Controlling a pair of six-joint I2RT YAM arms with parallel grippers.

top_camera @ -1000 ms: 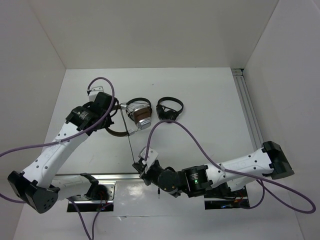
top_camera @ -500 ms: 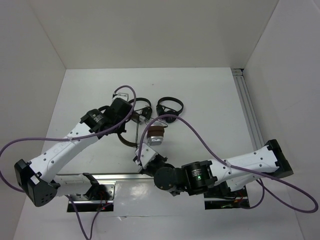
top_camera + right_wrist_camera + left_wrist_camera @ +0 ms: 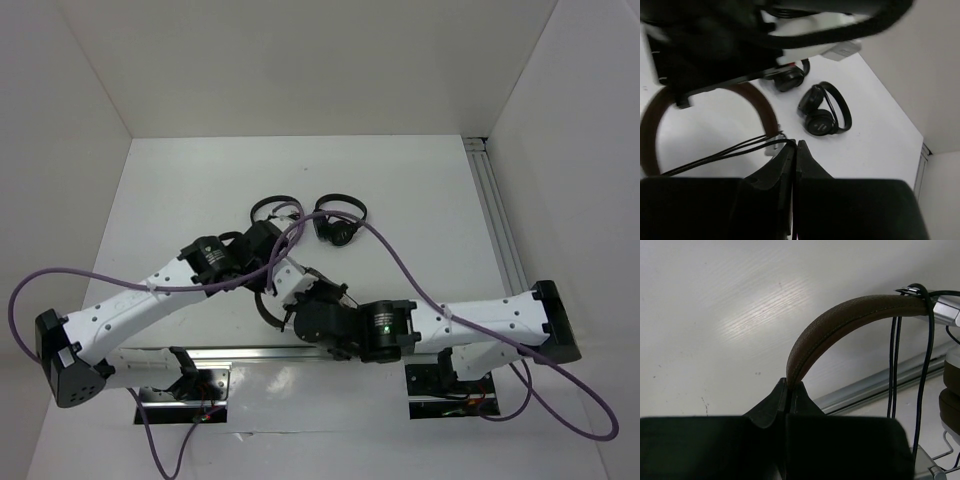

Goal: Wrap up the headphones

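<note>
Headphones (image 3: 840, 320) near the middle of the table (image 3: 420, 200), a little toward 9 o'clock of centre in the top view, mostly hidden there beneath the two wrists. Brown headband (image 3: 765, 107) pinched edge-on between the closed tips of the left gripper (image 3: 788, 386), arching away toward 2 o'clock in the left wrist view as far as a silver slider (image 3: 947, 310). Brown ear pad (image 3: 951, 385) at 3 o'clock, cut off by the frame edge. Thin black cable (image 3: 892, 365) looped over the headband at the slider, several strands hanging toward 6 o'clock. Right gripper (image 3: 794, 145) closed as well, with cable strands running in from 8 o'clock to its tips and apparently nipped there, just beside the headband's end. Two all-black headphones on the table at 12 o'clock of the brown pair: one (image 3: 340, 220) lying apart, the other (image 3: 277, 210) close behind the left gripper. Aluminium rail (image 3: 865, 385) along the near table edge, at 6 o'clock. Contact between earcups and table not discernible.
</note>
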